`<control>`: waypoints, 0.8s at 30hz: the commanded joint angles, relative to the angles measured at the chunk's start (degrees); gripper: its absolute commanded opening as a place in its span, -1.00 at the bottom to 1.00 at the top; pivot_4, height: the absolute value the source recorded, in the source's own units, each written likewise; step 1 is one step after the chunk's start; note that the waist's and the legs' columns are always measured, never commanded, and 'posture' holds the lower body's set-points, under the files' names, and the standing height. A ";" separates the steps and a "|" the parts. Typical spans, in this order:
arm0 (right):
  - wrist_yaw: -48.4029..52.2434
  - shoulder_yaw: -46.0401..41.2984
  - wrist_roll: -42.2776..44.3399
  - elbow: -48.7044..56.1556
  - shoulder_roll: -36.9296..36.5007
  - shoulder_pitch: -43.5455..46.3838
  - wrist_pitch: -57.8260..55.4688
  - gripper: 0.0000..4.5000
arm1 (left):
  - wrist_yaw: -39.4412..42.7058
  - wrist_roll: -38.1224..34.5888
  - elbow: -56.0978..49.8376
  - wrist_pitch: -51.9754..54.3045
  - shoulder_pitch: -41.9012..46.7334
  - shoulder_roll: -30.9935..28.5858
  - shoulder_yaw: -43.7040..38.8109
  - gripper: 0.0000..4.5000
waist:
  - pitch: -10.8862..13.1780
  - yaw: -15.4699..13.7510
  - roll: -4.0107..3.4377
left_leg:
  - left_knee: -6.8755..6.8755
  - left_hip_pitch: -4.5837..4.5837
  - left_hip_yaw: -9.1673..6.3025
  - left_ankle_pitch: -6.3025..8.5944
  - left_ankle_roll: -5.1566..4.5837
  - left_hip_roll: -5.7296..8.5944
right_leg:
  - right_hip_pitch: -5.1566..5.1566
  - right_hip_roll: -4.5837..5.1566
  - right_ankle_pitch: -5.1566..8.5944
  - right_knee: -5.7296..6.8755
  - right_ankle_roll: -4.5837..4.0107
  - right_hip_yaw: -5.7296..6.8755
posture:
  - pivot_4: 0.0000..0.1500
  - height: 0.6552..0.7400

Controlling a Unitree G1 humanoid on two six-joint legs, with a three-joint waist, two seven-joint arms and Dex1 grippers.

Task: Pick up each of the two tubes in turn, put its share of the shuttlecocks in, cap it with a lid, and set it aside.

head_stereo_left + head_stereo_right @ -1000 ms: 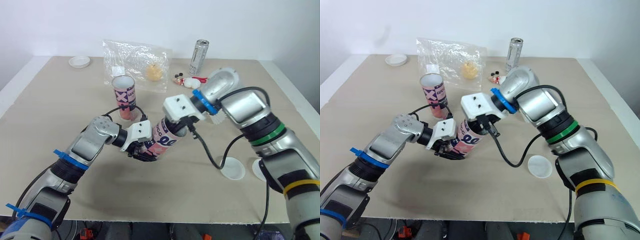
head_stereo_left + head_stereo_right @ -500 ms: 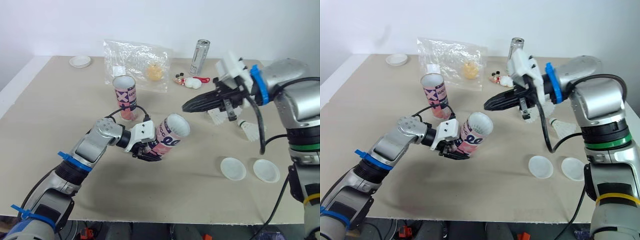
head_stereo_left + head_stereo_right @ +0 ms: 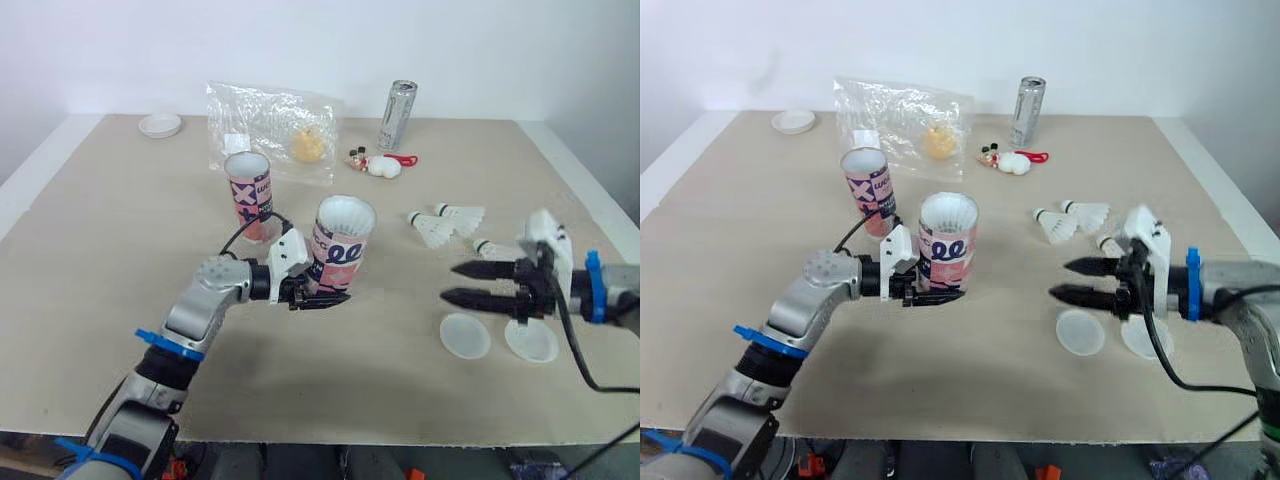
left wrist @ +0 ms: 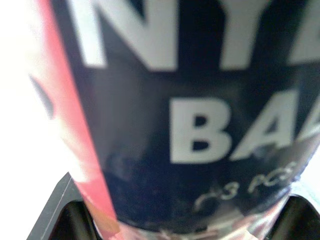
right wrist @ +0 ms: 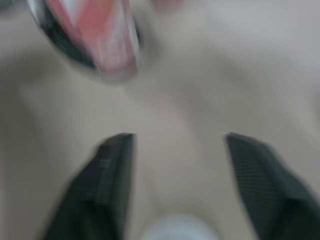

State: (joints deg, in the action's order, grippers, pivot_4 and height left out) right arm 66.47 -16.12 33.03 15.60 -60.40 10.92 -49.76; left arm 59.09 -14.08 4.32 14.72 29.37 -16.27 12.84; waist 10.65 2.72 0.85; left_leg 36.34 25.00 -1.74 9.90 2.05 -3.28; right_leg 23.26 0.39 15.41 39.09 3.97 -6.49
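Left tool (image 3: 325, 295) is clenched on the lower end of one tube (image 3: 341, 240), which sits roughly mid-bench (image 3: 120, 260). It's upright, long axis vertical, open mouth pointing straight up. The mouth looks white inside, but I honestly can't tell whether that's feathers or just the lining, and I can't tell if its base touches the bench either. In the left wrist view the printed label sits right up close between the two black fingers (image 4: 60, 210). The second tube (image 3: 250, 192) stands on the bench at about 11 o'clock from the held one, near it but apart, also upright with its mouth up. I can't see into it. Right tool (image 3: 447, 281) is released and holding nothing, fingers spread wide and pointing toward 9 o'clock, well apart from the held tube at its 3 o'clock. Two white lids lie flat by that tool: one (image 3: 466, 337) just at 6 o'clock of the fingers, the other (image 3: 533, 343) beside it and partly under the tool. Three shuttlecocks lie loose at about 12 o'clock of the right tool: a pair close together (image 3: 432, 229) (image 3: 461, 213) and one on its own (image 3: 495, 248). Along the far edge there's a crinkly plastic bag (image 3: 275, 130), a drinks can (image 3: 400, 102), a small charm thing (image 3: 378, 166) and another white lid (image 3: 160, 124). Nothing lies between the two tools.
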 commanded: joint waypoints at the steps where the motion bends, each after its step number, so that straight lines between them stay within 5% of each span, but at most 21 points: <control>1: -0.86 0.43 -2.15 0.26 -3.45 -1.35 0.46 0.97 | -2.41 -0.76 -3.03 -6.09 -4.14 2.17 -0.71 0.30 | 0.01 0.01 0.01 | 0.00 -0.02 0.03 -0.01 -0.01 0.00 | 0.00 0.00 -0.04 0.00 0.01 -0.02 | 1.00 1.00; 8: -1.08 7.08 -6.87 -3.39 -6.80 -0.16 2.16 0.97 | -4.63 3.46 0.06 -15.09 -9.77 2.99 1.85 0.30 | 0.01 -0.03 0.02 | 0.03 -0.03 0.06 -0.21 -0.04 0.05 | 0.01 0.01 -0.13 -0.04 -0.14 -0.09 | 1.00 1.00; 24: 3.12 21.14 -18.17 -11.67 -6.99 9.46 12.51 0.97 | -3.80 4.57 4.88 -16.53 -8.88 3.52 3.90 0.30 | 0.00 -0.03 0.00 | 0.03 -0.01 0.12 -0.23 -0.04 0.07 | 0.04 0.02 -0.15 -0.08 -0.10 -0.17 | 1.00 1.00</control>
State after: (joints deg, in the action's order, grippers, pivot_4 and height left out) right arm 68.69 5.04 15.74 4.22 -66.39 19.10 -38.45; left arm 55.12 -9.50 9.03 -1.46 20.46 -12.84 16.03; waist 10.66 2.70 0.85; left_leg 36.36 24.99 -1.62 9.67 2.01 -3.21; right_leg 23.31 0.41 15.26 39.01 3.89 -6.66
